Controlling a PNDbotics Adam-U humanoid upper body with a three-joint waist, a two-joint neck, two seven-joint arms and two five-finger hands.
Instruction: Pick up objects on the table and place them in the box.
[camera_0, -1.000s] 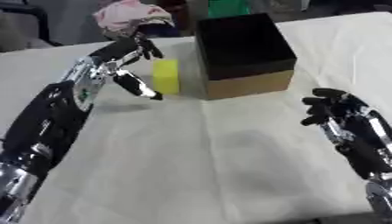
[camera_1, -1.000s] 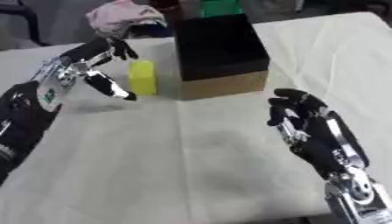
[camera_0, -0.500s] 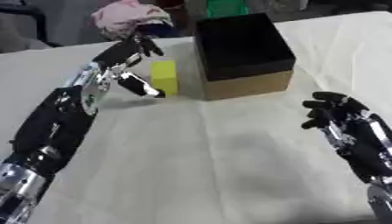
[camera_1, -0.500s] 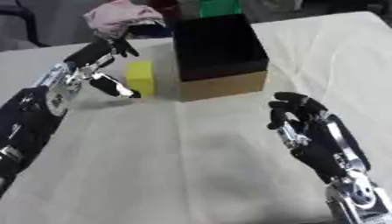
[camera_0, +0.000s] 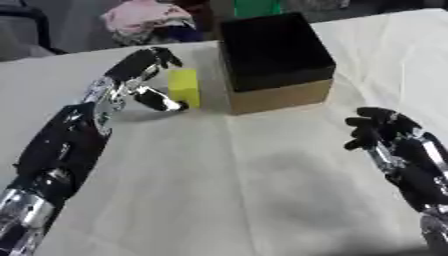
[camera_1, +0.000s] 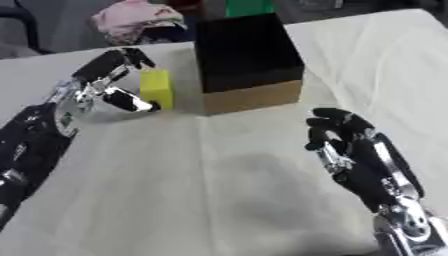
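1. Left hand (camera_0: 131, 82) of mine reaches in from the left side with its fingers spread and lightly bent; the fingers arch over the top of the yellow block (camera_0: 184, 88) and the thumb sits low at the block's near left side. I hold nothing yet; whether the thumb tip touches the block I cannot tell.
2. That yellow block stands upright on the white tablecloth (camera_0: 262, 200), just beside the left wall of the box (camera_0: 278, 55).
3. That box is black inside with brown cardboard sides, open at the top, and sits toward the far middle of the table.
4. Near the right edge my right hand (camera_1: 346, 137) hovers idle, fingers relaxed and slightly curved, clasping nothing, well apart from the box.
5. Beyond the far edge lie a pink bundle of cloth (camera_0: 144, 20) and something green (camera_0: 255, 7).
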